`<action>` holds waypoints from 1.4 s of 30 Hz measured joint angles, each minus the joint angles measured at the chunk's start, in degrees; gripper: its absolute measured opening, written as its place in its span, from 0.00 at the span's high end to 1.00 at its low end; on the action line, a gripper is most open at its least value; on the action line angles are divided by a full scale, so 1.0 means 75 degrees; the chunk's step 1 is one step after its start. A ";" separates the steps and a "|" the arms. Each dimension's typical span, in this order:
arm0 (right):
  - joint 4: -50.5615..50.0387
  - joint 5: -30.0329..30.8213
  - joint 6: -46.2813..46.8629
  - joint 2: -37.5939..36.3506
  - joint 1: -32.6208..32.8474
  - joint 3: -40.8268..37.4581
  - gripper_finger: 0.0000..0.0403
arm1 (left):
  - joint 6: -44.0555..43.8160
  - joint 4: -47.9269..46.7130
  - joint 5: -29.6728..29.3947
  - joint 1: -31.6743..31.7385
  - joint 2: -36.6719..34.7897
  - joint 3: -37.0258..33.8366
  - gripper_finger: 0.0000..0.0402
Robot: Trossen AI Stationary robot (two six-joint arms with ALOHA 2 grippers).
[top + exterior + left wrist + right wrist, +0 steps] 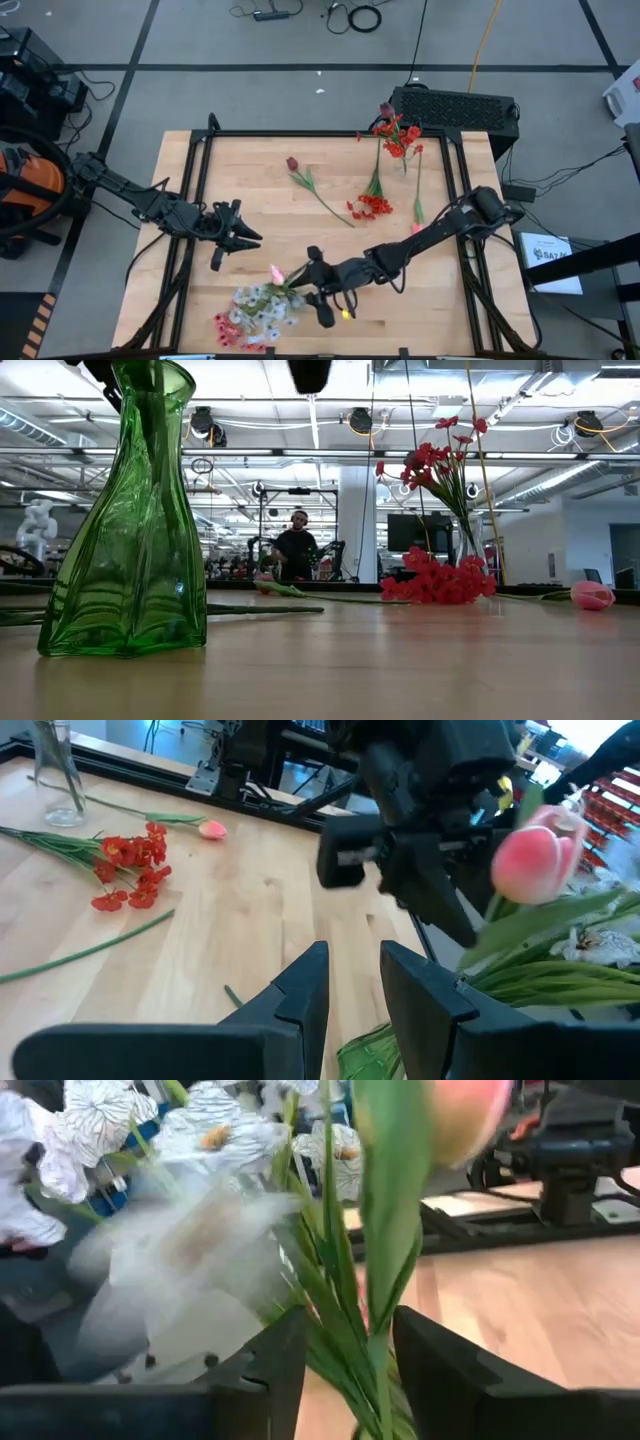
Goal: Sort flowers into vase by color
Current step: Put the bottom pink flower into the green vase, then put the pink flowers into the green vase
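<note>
A ribbed green glass vase is glowing translucent on the pale wood table. At its seven o'clock edge white flowers with dark veining are mixing with pink ones; a pink tulip is blushing on green stems. Toward one o'clock, red flowers are showing

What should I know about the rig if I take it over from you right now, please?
Right gripper: fingers open around the pink tulip stem at the green vase.
Left gripper: open, empty, waiting beside it.
Done: white and pink flowers in the green vase; red flowers in the clear vase.
Left on the table: maroon tulip, red cluster, pink bud.
</note>
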 joint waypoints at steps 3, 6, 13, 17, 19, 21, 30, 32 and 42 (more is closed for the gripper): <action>-0.0785 0.0012 -0.0006 -0.0403 0.0000 0.0000 0.62 | 0.0003 -0.0002 0.0006 0.0000 0.0000 0.0000 0.75; -0.1538 0.0036 -0.0019 -0.0786 -0.0019 0.0000 0.61 | 0.0006 -0.0004 0.0003 0.0000 -0.0001 0.0000 0.75; -0.3543 0.0054 -0.0028 -0.1577 -0.0093 0.0000 0.61 | 0.0005 -0.0143 0.0003 0.0000 -0.0001 0.0000 0.75; -0.4800 0.0653 -0.0058 -0.1823 -0.0093 0.0000 0.61 | 0.0000 -0.0243 0.0006 0.0000 0.0001 0.0000 0.75; -0.5315 0.0980 -0.0166 -0.1837 -0.0095 0.0000 0.61 | 0.0000 -0.0250 0.0006 0.0000 0.0000 0.0000 0.75; -0.5801 0.1018 -0.0353 -0.1824 -0.0106 0.0000 0.61 | -0.0003 -0.0340 0.0006 0.0000 -0.0001 0.0001 0.75; -0.5903 0.0468 -0.0428 -0.0941 -0.0416 -0.0003 0.61 | 0.0065 -0.0459 0.0009 0.0000 -0.0329 0.0003 0.75; -0.5818 0.0110 -0.0414 -0.0708 -0.0573 -0.0003 0.61 | 0.0059 -0.0722 0.0006 0.0000 -0.0530 0.0003 0.75; -0.5262 -0.0747 -0.1609 -0.0114 -0.1305 -0.0003 0.69 | 0.0017 -0.0929 -0.0030 0.0000 -0.1132 0.0003 0.75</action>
